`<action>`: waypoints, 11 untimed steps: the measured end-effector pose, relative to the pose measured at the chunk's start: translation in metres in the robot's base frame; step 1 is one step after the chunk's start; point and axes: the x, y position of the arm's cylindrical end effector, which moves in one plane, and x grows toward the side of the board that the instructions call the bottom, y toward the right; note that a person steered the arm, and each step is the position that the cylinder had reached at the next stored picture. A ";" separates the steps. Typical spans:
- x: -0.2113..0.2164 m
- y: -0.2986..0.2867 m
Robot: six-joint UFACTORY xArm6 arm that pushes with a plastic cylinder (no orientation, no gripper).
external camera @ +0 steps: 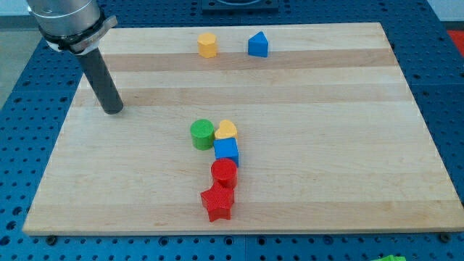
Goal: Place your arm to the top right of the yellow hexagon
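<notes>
The yellow hexagon [208,44] sits near the view's top edge of the wooden board [348,130], a little left of centre. My tip [112,110] rests on the board at the view's left, well below and to the left of the yellow hexagon, far from every block. A blue block with a pointed top [258,45] stands just right of the hexagon.
A cluster lies in the lower middle: a green cylinder [202,135], a yellow heart-shaped block [226,130], a blue cube [226,151], a red cylinder [224,174] and a red star [217,203]. A blue pegboard table [22,123] surrounds the board.
</notes>
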 end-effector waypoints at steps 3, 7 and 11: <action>-0.051 -0.004; -0.133 0.001; -0.159 0.004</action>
